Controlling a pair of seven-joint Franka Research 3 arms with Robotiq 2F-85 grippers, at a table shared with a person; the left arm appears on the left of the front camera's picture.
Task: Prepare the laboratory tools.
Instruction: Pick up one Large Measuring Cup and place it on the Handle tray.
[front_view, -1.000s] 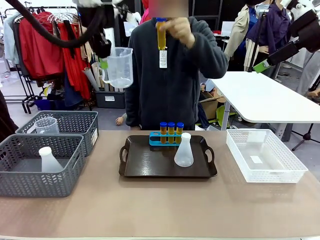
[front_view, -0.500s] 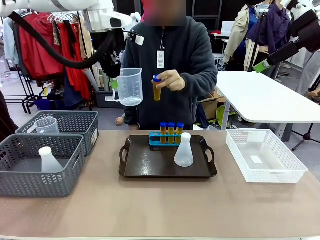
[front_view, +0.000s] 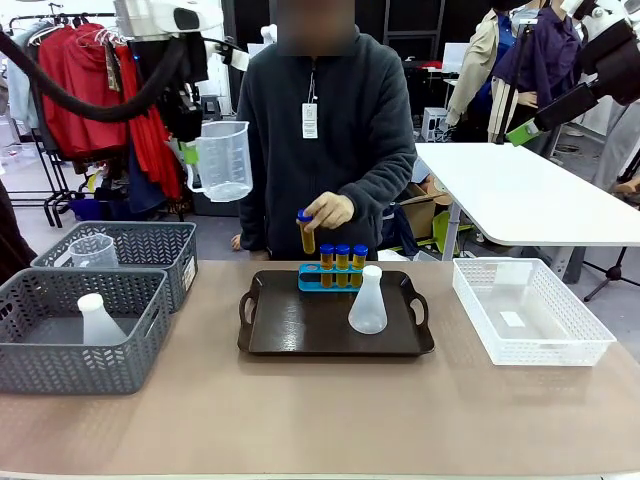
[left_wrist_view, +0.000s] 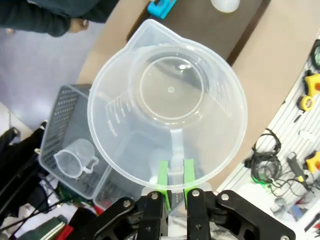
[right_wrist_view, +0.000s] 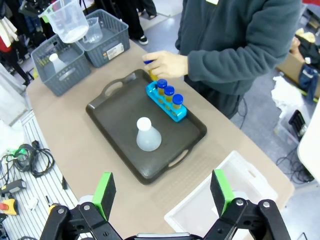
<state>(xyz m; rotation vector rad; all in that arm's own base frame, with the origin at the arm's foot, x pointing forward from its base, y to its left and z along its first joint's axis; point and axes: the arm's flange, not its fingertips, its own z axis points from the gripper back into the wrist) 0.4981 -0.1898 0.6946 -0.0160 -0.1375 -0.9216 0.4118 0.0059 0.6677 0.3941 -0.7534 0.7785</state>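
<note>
Left gripper (left_wrist_view: 174, 176) clamped on beaker (front_view: 224, 160) handle, upright, high above tray's (front_view: 300, 330) left edge; right gripper (right_wrist_view: 162, 192) spread wide.

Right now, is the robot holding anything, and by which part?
Yes. The left gripper pinches the clear plastic measuring beaker by its handle, up in the air. The right gripper is open and empty. The person's hand holds a blue-capped amber tube.

Amber-yellow tubes (front_view: 342, 262) with blue caps sit in a bright blue rack (front_view: 322, 281) on the dark brown tray (front_view: 290, 330); grey lattice-walled baskets (front_view: 60, 345) by the bench's left edge.
</note>
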